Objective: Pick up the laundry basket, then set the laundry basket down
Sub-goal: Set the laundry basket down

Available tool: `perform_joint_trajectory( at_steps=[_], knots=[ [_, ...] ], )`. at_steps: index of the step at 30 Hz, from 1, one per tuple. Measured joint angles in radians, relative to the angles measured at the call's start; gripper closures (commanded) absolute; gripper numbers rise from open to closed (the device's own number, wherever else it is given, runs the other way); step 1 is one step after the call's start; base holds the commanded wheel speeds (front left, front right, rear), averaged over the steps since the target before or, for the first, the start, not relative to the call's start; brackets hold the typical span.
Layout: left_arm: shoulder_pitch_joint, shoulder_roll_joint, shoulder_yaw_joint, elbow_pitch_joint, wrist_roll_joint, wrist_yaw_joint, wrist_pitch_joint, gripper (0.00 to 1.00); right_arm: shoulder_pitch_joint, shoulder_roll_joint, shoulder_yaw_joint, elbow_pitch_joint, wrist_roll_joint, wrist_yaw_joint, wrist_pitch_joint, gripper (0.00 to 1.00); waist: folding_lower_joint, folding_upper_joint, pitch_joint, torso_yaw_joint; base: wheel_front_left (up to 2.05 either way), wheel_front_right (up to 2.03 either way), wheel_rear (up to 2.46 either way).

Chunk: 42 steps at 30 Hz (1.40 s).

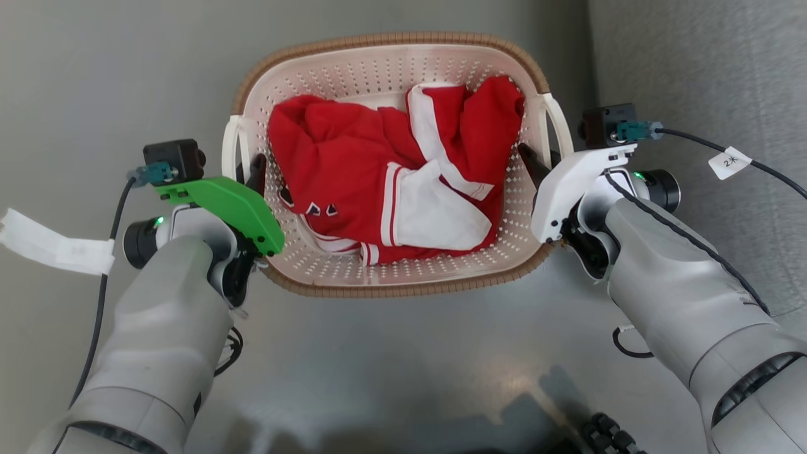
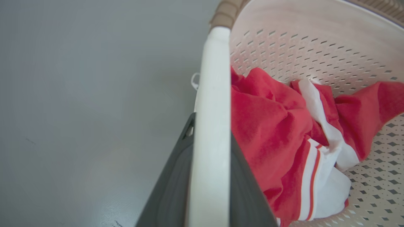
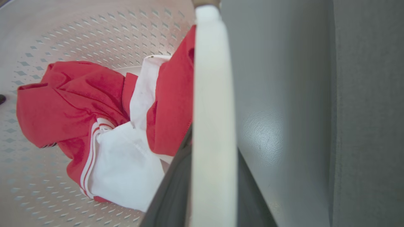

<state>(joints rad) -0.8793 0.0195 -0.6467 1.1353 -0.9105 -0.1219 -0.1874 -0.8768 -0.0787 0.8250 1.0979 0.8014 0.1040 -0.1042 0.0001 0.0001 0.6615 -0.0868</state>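
**Laundry basket (image 1: pixel 391 39) gripped at both handles**

From where I stood, the oval cream basket with its brown woven-look rim was between the robot's two arms, above a grey floor (image 1: pixel 403 353). I could not tell whether its base rested on that floor or hung just clear of it. A crumpled red and white garment (image 1: pixel 353 170) lay inside and covered much of the perforated bottom.

The left gripper (image 1: pixel 250 171), under a green cover (image 1: pixel 227 202), was at the left handle (image 1: pixel 229 145). In the left wrist view its jaws were clamped on that white bar. One dark finger (image 2: pixel 172 189) was on the floor side and the other (image 2: pixel 246 198) was inside the basket, against the red cloth.

The right gripper (image 1: pixel 541 165), under a white cover (image 1: pixel 570 183), held the right handle (image 1: pixel 558 123) the same way. Its jaws were closed on the bar, with one finger (image 3: pixel 173 198) on the garment side and the other (image 3: pixel 249 201) on the floor side.

Both pale forearms angled inward from the lower corners of the head view. A black cable with a white tag (image 1: pixel 729 162) trailed from the right wrist, and a strip of white tape (image 1: pixel 57 249) hung on the left arm's cable.
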Motion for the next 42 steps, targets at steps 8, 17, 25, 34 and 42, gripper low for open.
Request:
perform_joint_trajectory(
  at_steps=[8, 17, 25, 34, 42],
  knots=[
    [-0.052, 0.001, -0.003, 0.005, 0.011, 0.000, -0.019, 1.00, -0.042, 0.000, -0.001, 0.004, 0.000, 0.000, -0.039, 1.00, 0.0000, 0.0000, 0.103, 0.003, 0.00, 0.00, 0.00],
    [-0.106, 0.006, -0.007, 0.006, 0.036, 0.000, -0.043, 1.00, -0.089, 0.000, 0.004, 0.012, -0.006, 0.000, -0.091, 1.00, 0.0001, 0.0000, 0.215, 0.006, 0.00, 0.00, 0.00],
    [-0.111, 0.006, -0.008, 0.008, 0.056, 0.000, -0.061, 1.00, -0.103, 0.002, 0.012, 0.023, -0.028, 0.000, -0.131, 1.00, 0.0001, 0.0000, 0.283, 0.014, 0.00, 0.00, 0.00],
    [-0.111, 0.006, -0.009, 0.008, 0.073, 0.000, -0.064, 1.00, -0.107, 0.006, 0.011, 0.033, -0.037, 0.000, -0.143, 1.00, 0.0001, 0.0000, 0.303, 0.021, 0.00, 0.00, 0.00],
    [-0.112, 0.006, 0.006, -0.004, 0.078, 0.000, -0.064, 1.00, -0.119, 0.008, 0.002, 0.044, -0.048, 0.000, -0.146, 0.73, 0.0000, 0.0000, 0.314, 0.025, 0.00, 0.00, 0.00]
  ],
)
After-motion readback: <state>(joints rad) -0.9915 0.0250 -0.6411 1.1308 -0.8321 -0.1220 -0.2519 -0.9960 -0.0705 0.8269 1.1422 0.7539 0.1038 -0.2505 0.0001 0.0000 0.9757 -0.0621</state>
